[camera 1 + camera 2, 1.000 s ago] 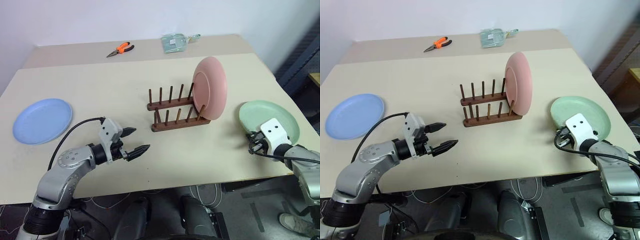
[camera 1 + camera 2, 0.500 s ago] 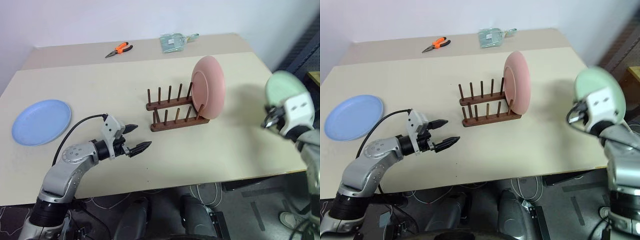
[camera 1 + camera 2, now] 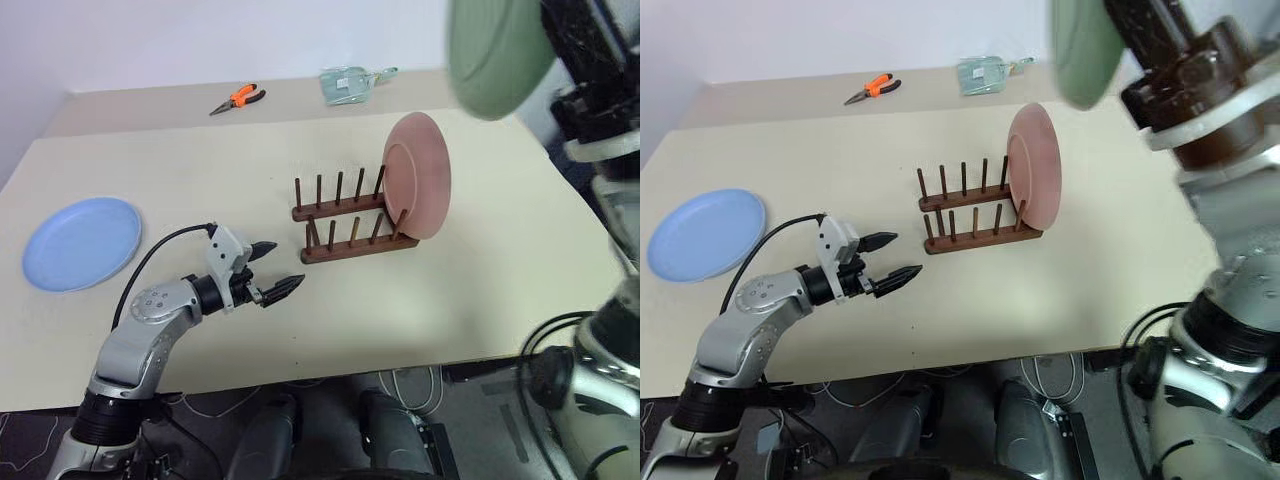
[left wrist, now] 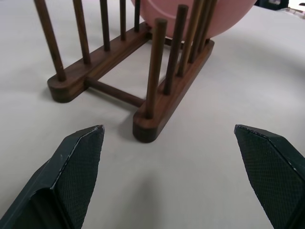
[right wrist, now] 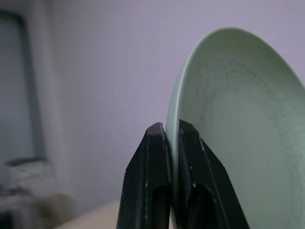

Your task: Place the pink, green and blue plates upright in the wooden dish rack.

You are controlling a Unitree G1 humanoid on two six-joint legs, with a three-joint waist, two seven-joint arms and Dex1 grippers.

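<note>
light: bright, even, soft | shadows: faint one on table (image 3: 480, 290) beside pink plate (image 3: 420, 175), soft ones under rack (image 4: 143, 102) | blur: green plate (image 3: 495, 45) smeared; background behind it in right wrist view unsharp | glare: none

Looks like lab or test room where I work: plain beige rectangular table (image 3: 200, 170) against bare white wall (image 3: 200, 40), orange-handled pliers (image 3: 239, 98) and clear plastic packet (image 3: 348, 84) left at far edge, loose cables (image 3: 410, 385) underneath.
</note>
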